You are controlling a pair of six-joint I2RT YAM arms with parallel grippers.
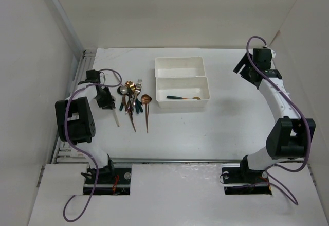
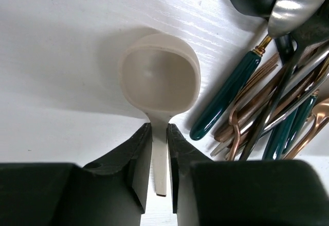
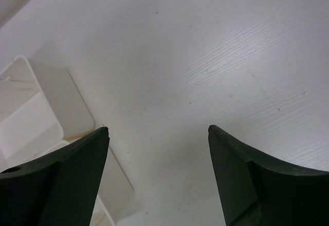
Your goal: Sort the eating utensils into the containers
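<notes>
Beside utensil pile (image 2: 267, 114): cream spoon (image 2: 160, 76), deep rounded bowl, flat handle.

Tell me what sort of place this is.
Most likely a robot lab test cell, not a kitchen: left arm and right arm bolted to the near edge of a white table, plain white panels walling it in, and loose utensils beside two white bins, staged for sorting.
</notes>
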